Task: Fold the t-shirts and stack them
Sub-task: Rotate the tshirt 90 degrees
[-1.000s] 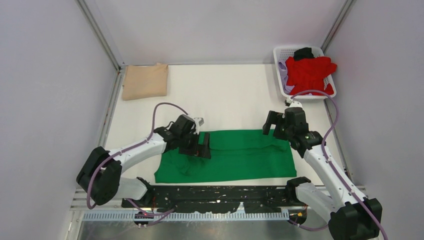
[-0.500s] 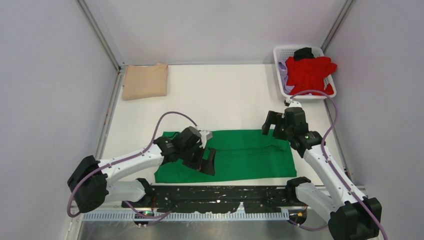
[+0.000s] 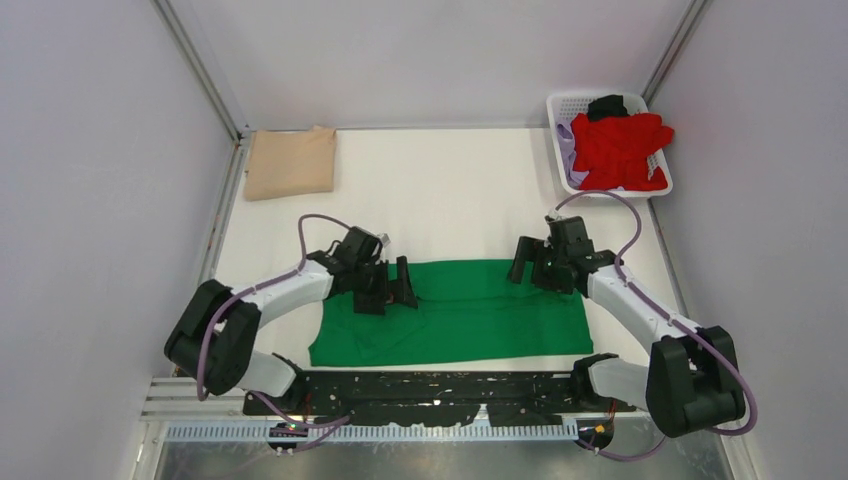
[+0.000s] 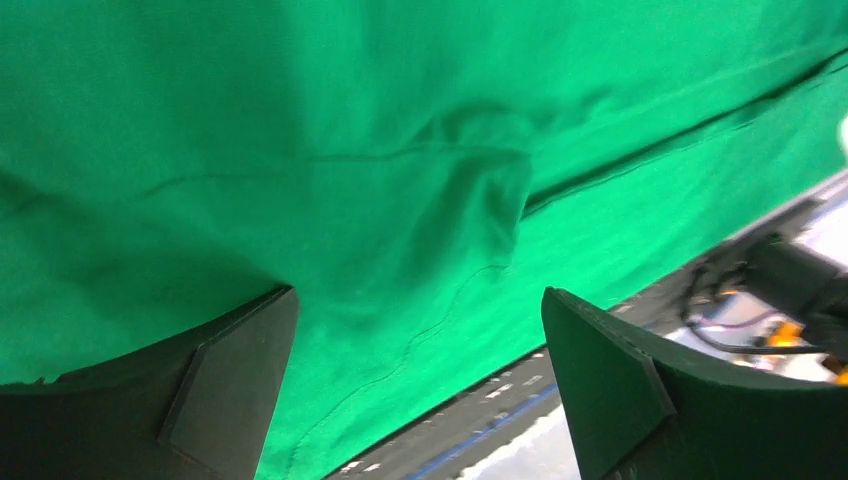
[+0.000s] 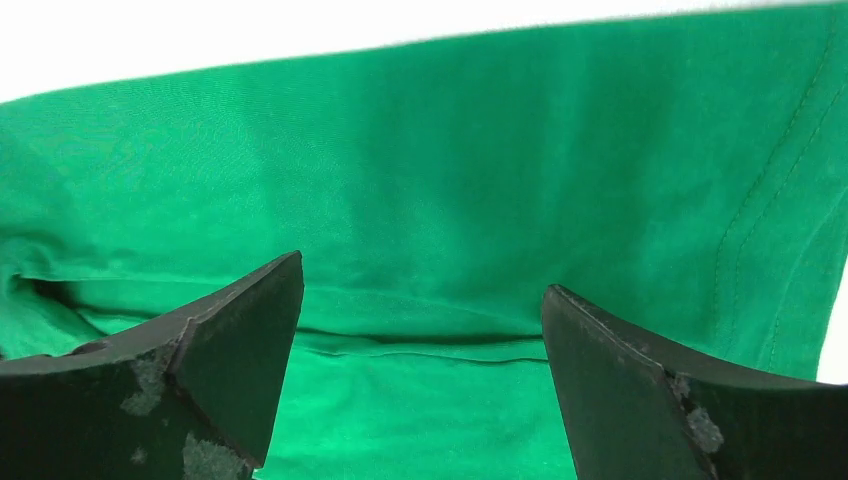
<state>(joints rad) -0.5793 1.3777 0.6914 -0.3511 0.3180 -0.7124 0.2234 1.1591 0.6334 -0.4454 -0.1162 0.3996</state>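
The bright green t-shirt [image 3: 470, 315] lies flat as a wide folded strip at the near middle of the table. My left gripper [image 3: 394, 288] is open and empty, low over its far left part; the green cloth [image 4: 400, 180] fills the left wrist view. My right gripper [image 3: 530, 265] is open and empty at its far right edge, with green cloth [image 5: 450, 200] between its jaws in the right wrist view. The tan t-shirt [image 3: 291, 162] lies folded at the far left. The red t-shirt [image 3: 620, 148] lies in the white basket [image 3: 558, 108] with a lilac [image 3: 566, 150] and a black garment [image 3: 606, 106].
The basket stands at the far right corner by the right wall. A black rail [image 3: 440, 392] runs along the near table edge, just below the green shirt. Grey walls close in the left, back and right sides.
My left gripper has barely moved and is still over the shirt's far left part. My right gripper has moved left and down onto the shirt's far edge.
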